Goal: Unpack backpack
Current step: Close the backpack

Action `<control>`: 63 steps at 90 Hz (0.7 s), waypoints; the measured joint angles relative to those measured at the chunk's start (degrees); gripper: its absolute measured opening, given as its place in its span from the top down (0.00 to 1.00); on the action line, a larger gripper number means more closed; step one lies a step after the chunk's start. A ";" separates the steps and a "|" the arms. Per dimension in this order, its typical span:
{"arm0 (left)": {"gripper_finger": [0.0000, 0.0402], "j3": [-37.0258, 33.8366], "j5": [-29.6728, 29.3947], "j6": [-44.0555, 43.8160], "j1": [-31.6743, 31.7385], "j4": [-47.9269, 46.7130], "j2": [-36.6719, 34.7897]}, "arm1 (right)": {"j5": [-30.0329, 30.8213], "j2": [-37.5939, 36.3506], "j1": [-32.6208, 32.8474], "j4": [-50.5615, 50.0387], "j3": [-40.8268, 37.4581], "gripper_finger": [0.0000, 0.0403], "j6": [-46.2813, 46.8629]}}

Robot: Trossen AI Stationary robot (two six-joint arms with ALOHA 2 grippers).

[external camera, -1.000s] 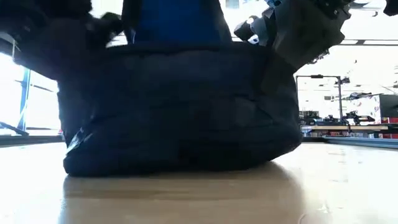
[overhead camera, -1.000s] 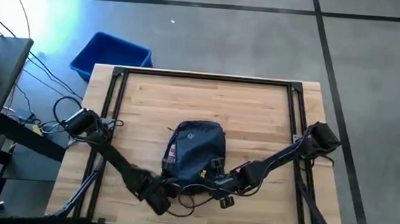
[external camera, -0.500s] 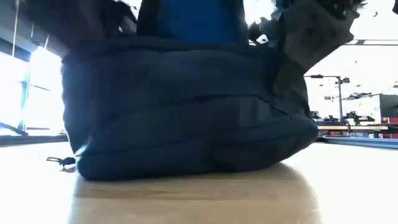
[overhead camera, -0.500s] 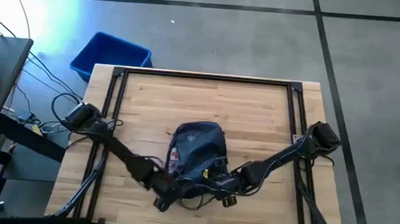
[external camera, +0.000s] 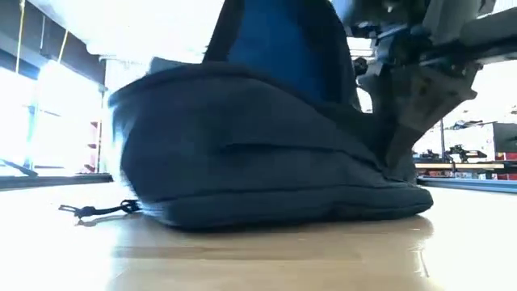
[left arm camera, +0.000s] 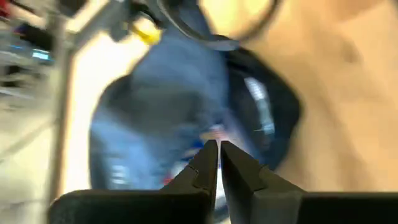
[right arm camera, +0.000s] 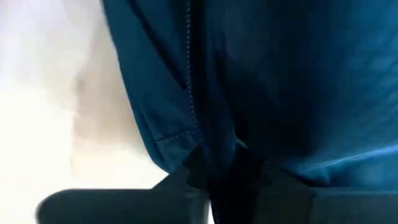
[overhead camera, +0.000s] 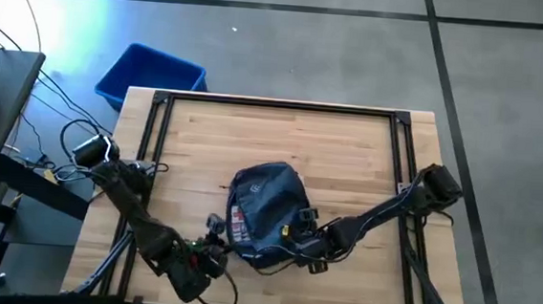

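- We locate the backpack [overhead camera: 265,212] on the near half of the tabletop [overhead camera: 348,157], roughly centred between the two arms; its long axis runs from the near edge toward the far edge, logo patch on the far part.
- In the low view the backpack [external camera: 266,153] is tilted, higher on one side, with a loose cord [external camera: 97,210] lying on the wood beside it.
- The right end effector [overhead camera: 295,232] sits against the backpack's near right edge. Its wrist view shows the dark fingers [right arm camera: 249,168] closed with blue fabric and a zipper seam pinched between them, so we judge it to be gripping the backpack.
- The left end effector [overhead camera: 209,253] lies just off the backpack's near left corner, apart from the fabric. Its wrist view shows the fingers [left arm camera: 208,165] closed together on nothing, pointing at the backpack [left arm camera: 186,112].
- We judge the coming move turns on this: the right arm anchors the fabric, and the opening lies ahead and to the right of the left end effector.
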 joint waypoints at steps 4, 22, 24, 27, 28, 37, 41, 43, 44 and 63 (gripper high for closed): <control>1.00 -0.10 -2.34 0.73 0.82 0.14 0.00 | -0.77 -0.12 -0.35 -2.19 0.23 0.89 -0.20; 1.00 -0.56 -5.67 -1.00 4.92 -2.04 0.00 | -1.50 -2.24 -0.53 -15.31 4.06 0.61 0.51; 1.00 -0.56 -5.67 -1.90 5.06 -3.27 0.00 | -1.25 -2.71 -0.45 -16.74 4.21 0.58 0.93; 1.00 -0.56 -5.63 -3.71 5.19 -5.67 0.00 | -1.06 -3.32 -0.26 -18.56 4.28 0.53 1.59; 1.00 -0.56 -5.62 -4.44 5.19 -6.57 0.00 | -1.10 -3.54 -0.12 -19.13 4.34 0.52 1.75; 1.00 -0.56 -5.34 -12.84 4.85 -15.58 0.02 | -3.27 -6.34 1.78 -20.75 4.40 0.43 3.18; 1.00 -0.56 -5.35 -17.18 4.50 -20.01 0.02 | -3.75 -7.78 3.14 -20.47 4.44 0.40 3.89; 1.00 -0.56 -5.32 -19.52 4.28 -22.29 0.02 | -4.19 -8.48 3.74 -20.17 4.44 0.40 4.26; 1.00 -0.56 -5.30 -20.62 4.18 -23.47 0.02 | -4.40 -8.90 4.04 -20.02 4.44 0.39 4.40; 1.00 -5.40 -2.85 -33.73 4.09 -30.22 0.04 | 3.92 -15.78 8.82 -6.59 4.46 0.41 6.33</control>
